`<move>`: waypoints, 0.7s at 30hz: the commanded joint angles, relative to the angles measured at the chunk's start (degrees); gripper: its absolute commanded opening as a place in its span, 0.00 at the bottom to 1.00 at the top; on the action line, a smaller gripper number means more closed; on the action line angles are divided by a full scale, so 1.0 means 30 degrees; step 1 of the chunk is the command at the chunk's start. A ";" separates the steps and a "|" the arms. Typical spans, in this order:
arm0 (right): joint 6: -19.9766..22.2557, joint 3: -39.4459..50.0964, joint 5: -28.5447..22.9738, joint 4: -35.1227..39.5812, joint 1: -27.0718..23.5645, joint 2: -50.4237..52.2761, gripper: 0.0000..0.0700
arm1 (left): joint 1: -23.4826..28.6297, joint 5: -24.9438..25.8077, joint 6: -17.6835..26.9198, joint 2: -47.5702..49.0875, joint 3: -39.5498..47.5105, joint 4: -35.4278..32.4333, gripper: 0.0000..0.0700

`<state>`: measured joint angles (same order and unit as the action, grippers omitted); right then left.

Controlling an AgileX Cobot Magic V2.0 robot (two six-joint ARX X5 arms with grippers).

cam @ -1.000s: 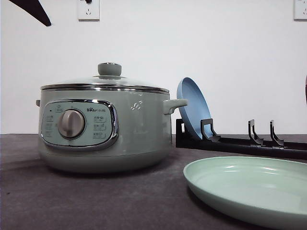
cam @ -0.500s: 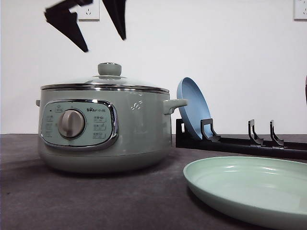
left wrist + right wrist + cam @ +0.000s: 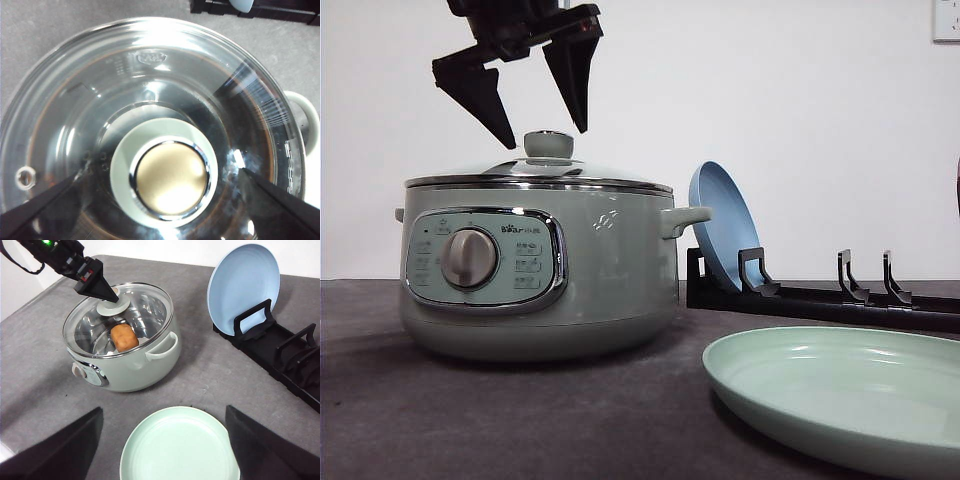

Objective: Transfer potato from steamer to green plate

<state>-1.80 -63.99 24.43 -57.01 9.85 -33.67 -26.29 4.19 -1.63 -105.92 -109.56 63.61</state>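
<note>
Left end effector (image 3: pixel 542 128) wide open, empty, straddling above lid knob (image 3: pixel 549 144) of steamer (image 3: pixel 570 270); potato (image 3: pixel 124 337) inside

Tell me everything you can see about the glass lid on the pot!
The glass lid is round, clear and domed, with a shiny metal rim. In its middle stands a pale green knob with a shiny metal cap. It sits closed and level on the steamer. Through the glass you see the orange-brown potato inside. The left hand hangs open just above the knob, one finger on each side, not touching the lid.
</note>
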 commanded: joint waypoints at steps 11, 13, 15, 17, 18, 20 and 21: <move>-0.0178 -0.0168 0.0051 -0.0056 0.0051 -0.0073 0.70 | -0.0437 -0.0127 -0.0032 -0.0564 -0.0539 -0.0201 0.72; -0.0182 -0.0168 0.0051 -0.0077 0.0051 -0.0073 0.70 | -0.0442 -0.0131 -0.0036 -0.0564 -0.0539 -0.0197 0.72; -0.0182 -0.0168 0.0051 -0.0115 0.0051 -0.0073 0.70 | -0.0449 -0.0139 -0.0036 -0.0565 -0.0539 -0.0189 0.71; -0.0182 -0.0168 0.0058 -0.0190 0.0051 -0.0073 0.70 | -0.0462 -0.0228 -0.0036 -0.0572 -0.0539 -0.0175 0.68; -0.0182 -0.0168 0.0058 -0.0223 0.0051 -0.0073 0.70 | -0.0472 -0.0352 -0.0036 -0.0572 -0.0539 -0.0175 0.64; -0.0182 -0.0168 0.0058 -0.0289 0.0051 -0.0073 0.70 | -0.0496 -0.0538 -0.0002 -0.0582 -0.0539 -0.0175 0.61; -0.0182 -0.0168 0.0058 -0.0326 0.0051 -0.0073 0.70 | -0.0500 -0.0547 0.0036 -0.0586 -0.0539 -0.0175 0.61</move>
<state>-1.83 -63.99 24.43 -58.18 9.85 -33.67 -27.31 2.86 -1.61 -106.24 -109.56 63.46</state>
